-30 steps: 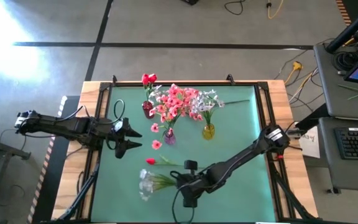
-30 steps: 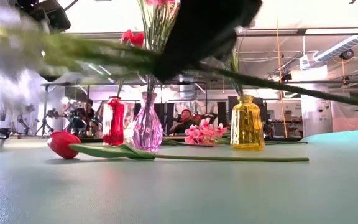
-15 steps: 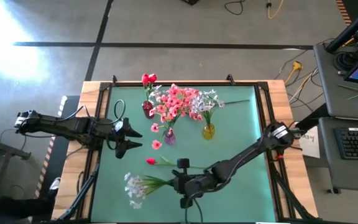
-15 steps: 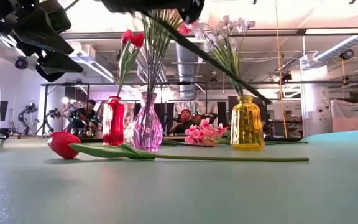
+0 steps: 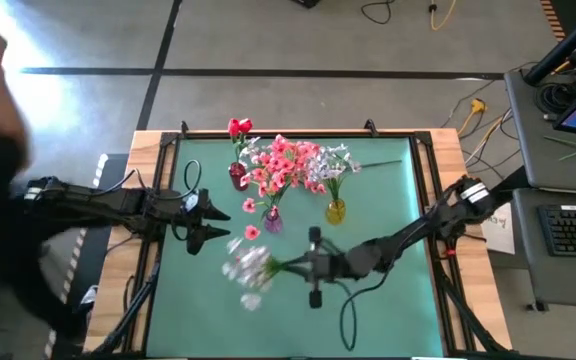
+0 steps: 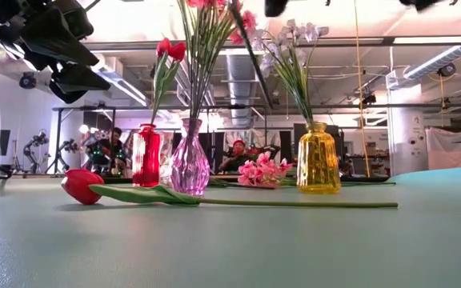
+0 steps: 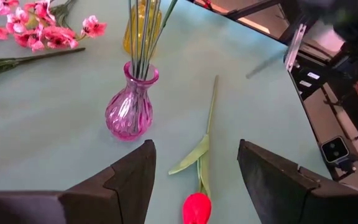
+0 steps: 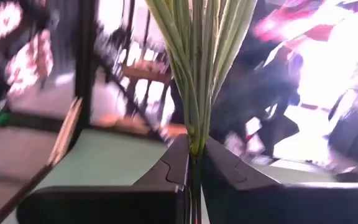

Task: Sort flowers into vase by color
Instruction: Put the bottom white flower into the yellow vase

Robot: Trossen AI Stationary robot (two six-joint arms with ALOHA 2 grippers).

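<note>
Now the right gripper point(image 5: 313, 268) is clenching the stems of a white spray point(image 5: 248, 268) over the middle of the green table point(image 5: 388, 200), the blossoms pointing left and the long axis running left to right, level above the surface. The yellow vase point(image 5: 335, 211), already holding pale flowers, is standing farther back and a little to the right of that gripper — so the stem ends are probably needing to tip downward before they can go in. The right arm is the nearer one to that vase. The left gripper point(image 5: 211, 226) is hanging at the left with fingers spread, holding nothing, just beside the purple vase point(image 5: 273, 222). A red tulip point(image 6: 82, 185) is lying on the table near the front. In the right wrist view the background is smearing — only the pinched stems are reading clearly.
</note>
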